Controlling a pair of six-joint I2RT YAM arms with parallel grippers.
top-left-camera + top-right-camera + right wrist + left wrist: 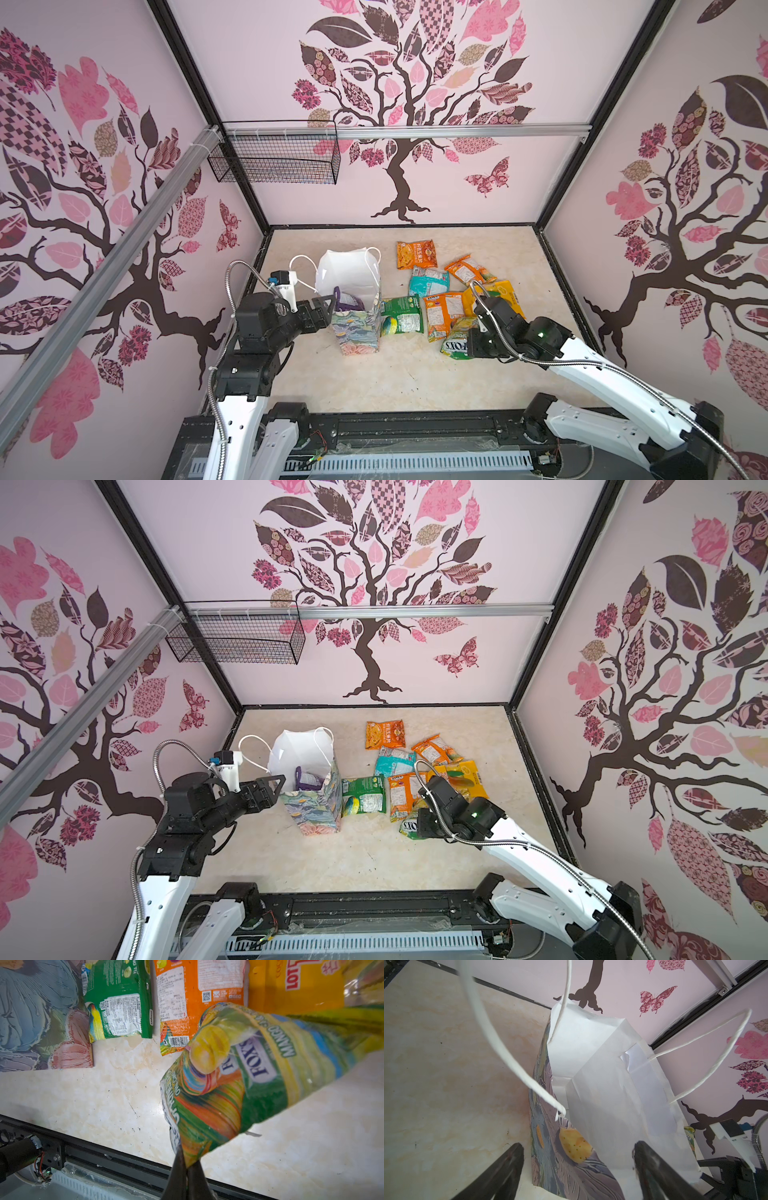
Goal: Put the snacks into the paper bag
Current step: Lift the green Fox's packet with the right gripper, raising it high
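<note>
Right end effector (185, 1159) clamped on one end of the yellow-green Fox's mango packet (239, 1076), long axis running out from the fingers (176, 1178), right of the paper bag (357, 332). Bag mouth lies to its left, past the dark green packet (402, 311). Left end effector (326, 305) gapes empty at the bag's left rim. Purple packet (347, 300) already inside; remaining snacks (429, 281) right of bag, farther back.
</note>
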